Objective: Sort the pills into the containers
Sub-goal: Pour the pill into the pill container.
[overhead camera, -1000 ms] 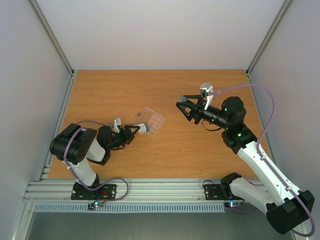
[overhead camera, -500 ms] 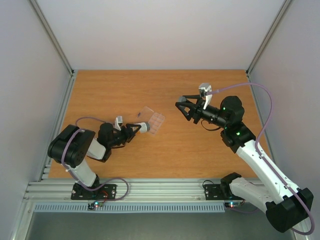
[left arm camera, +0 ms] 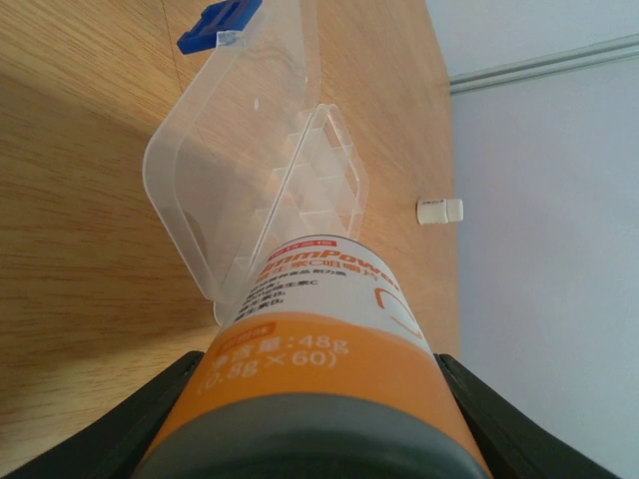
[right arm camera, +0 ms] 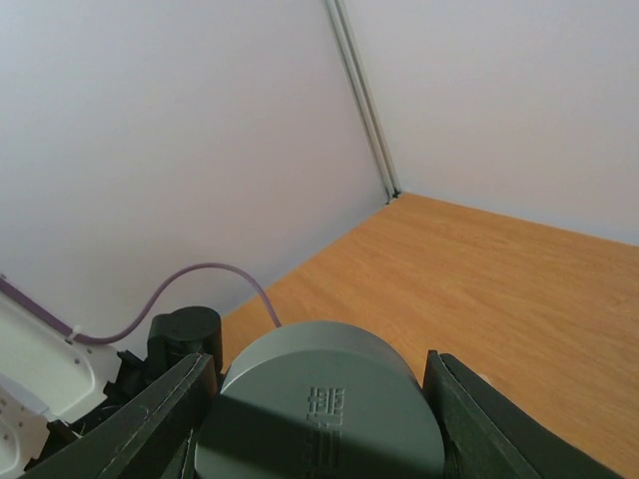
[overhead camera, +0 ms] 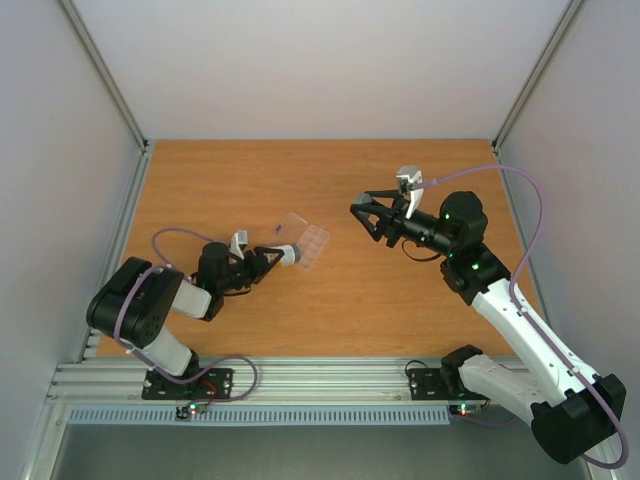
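Note:
My left gripper [overhead camera: 266,262] is shut on an orange and white pill bottle [overhead camera: 285,256], which lies low and points its mouth at the clear pill box [overhead camera: 313,246]. In the left wrist view the bottle [left arm camera: 318,329] fills the space between the fingers [left arm camera: 150,414], and its far end reaches the box's cells [left arm camera: 318,185]. The box's lid [left arm camera: 215,170] stands open with a blue latch [left arm camera: 218,25]. My right gripper [overhead camera: 368,213] is raised over the table and shut on the grey bottle cap [right arm camera: 319,399]. No pills show in any view.
A small white cylinder [left arm camera: 439,211] lies on the table beyond the box. Aluminium frame rails [overhead camera: 120,230] and white walls enclose the table on the left, right and back. The wooden table top [overhead camera: 400,300] lies between the two arms.
The left arm's elbow has sunk and swung toward the near left, while its gripper and bottle stayed at the box. The right gripper has hardly moved.

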Controlling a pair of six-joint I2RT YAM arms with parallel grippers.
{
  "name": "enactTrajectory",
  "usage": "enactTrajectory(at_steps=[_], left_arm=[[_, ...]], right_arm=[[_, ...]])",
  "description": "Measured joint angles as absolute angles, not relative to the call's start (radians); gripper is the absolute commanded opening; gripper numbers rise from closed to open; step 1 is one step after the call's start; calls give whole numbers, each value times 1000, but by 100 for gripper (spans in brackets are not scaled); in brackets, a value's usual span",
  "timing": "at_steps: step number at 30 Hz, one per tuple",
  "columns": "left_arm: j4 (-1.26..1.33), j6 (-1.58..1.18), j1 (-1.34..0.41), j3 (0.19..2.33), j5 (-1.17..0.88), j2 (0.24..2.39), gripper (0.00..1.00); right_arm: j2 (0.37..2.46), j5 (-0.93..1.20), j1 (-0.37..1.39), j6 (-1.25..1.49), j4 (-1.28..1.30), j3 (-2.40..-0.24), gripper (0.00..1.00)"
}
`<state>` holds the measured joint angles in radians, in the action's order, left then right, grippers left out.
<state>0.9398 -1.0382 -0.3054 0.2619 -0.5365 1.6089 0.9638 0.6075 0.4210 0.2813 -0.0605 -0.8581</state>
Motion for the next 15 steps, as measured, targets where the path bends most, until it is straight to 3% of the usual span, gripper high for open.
enactTrajectory(at_steps=[15], left_arm=[[829, -978, -340, 288, -488, 1556, 0]], right_arm=[[964, 620, 421, 281, -60, -848, 22]])
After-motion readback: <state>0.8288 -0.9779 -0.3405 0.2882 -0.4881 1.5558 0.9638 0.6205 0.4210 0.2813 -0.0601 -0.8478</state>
